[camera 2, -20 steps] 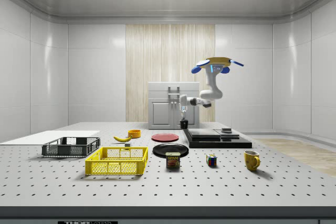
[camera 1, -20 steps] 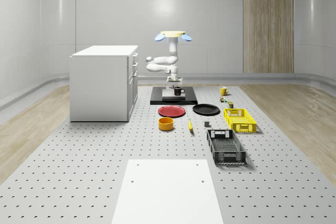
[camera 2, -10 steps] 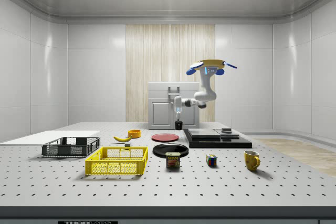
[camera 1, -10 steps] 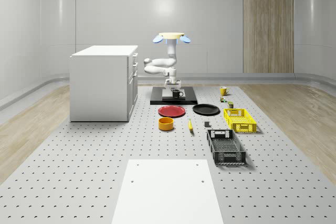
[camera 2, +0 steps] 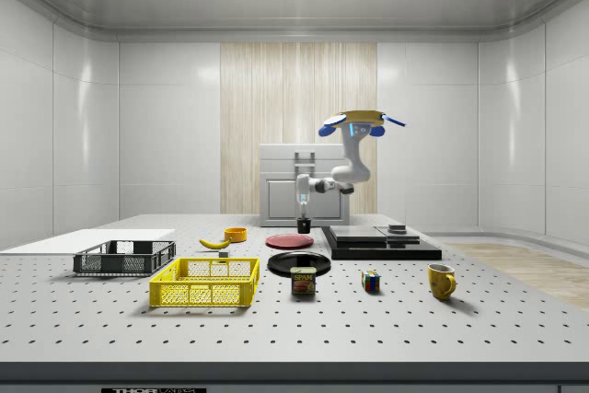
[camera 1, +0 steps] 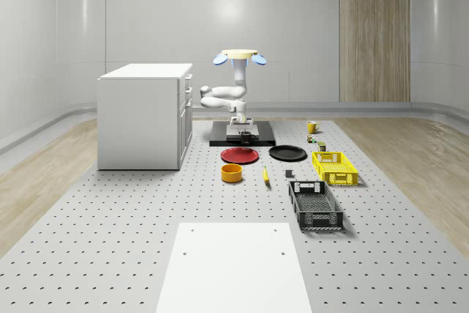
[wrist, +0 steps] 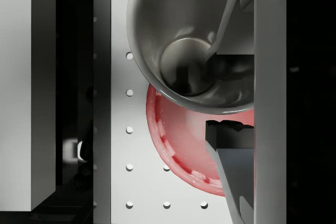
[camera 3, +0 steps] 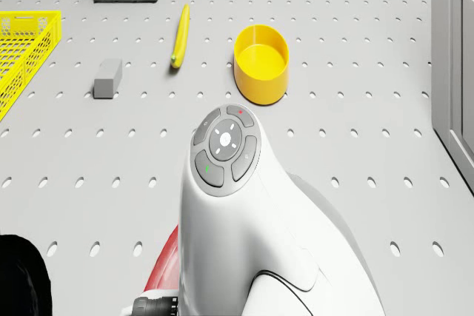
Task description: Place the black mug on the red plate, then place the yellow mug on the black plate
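My gripper [wrist: 231, 85] is clamped on the glossy black mug's [camera 2: 304, 225] rim, holding it just above the round red plate's [camera 1: 239, 155] near edge, drone [camera 2: 356, 121] hovering above. I'd centre over the plate before lowering.

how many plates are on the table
2. The red plate lies on the table just in front of the black platform, below the black mug held in the gripper. The black plate lies beside it, toward the yellow crate.
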